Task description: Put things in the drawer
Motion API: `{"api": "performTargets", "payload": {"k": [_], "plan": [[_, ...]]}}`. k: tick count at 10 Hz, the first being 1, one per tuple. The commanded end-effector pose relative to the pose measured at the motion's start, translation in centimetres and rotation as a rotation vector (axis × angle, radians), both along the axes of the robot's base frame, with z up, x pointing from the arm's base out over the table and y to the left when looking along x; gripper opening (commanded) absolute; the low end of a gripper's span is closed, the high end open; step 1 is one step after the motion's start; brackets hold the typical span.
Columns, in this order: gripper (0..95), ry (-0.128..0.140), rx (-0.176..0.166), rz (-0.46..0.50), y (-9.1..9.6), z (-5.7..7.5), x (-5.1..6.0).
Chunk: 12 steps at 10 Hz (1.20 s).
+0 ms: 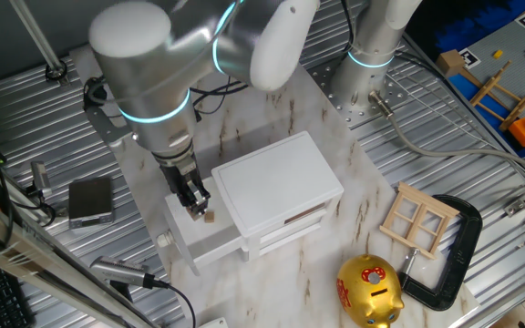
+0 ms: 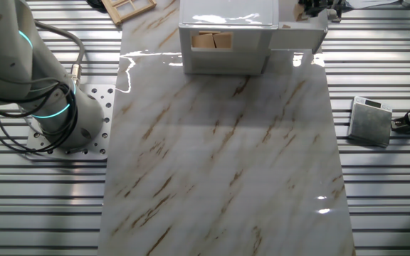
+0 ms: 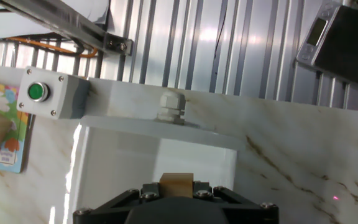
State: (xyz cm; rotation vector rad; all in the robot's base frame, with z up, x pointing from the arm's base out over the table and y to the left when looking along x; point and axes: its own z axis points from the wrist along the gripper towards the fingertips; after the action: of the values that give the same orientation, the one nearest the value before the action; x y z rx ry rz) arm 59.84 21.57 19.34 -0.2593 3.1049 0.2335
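Observation:
The white cabinet (image 1: 276,173) stands on the marble board with its top drawer (image 1: 190,239) pulled out toward the front left; the drawer's round knob (image 1: 164,239) shows at its end. My gripper (image 1: 199,208) hangs over the open drawer, shut on a small tan wooden cube (image 1: 209,217). In the hand view the cube (image 3: 176,182) sits between my jaws above the white drawer floor (image 3: 123,168), with the knob (image 3: 171,107) beyond. In the other fixed view more tan cubes (image 2: 212,40) show through an opening in the cabinet (image 2: 226,14).
A pale wooden window frame (image 1: 417,219), a black clamp (image 1: 458,241) and a golden piggy bank (image 1: 369,292) lie right of the cabinet. A grey device (image 1: 91,200) sits on the left. A grey box with a green button (image 3: 48,93) lies in front of the drawer.

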Motion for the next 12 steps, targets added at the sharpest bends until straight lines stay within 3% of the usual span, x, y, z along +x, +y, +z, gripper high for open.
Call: {"api": "performTargets", "payload": {"k": [1,6,12], "plan": [[0.0,-0.001,-0.005,-0.003,0.3,-0.3,0.1],[0.0,-0.013,-0.006,0.003,1.0,-1.5,0.0],[0.0,-0.021,-0.006,0.012,1.2,-1.9,0.0]]}}
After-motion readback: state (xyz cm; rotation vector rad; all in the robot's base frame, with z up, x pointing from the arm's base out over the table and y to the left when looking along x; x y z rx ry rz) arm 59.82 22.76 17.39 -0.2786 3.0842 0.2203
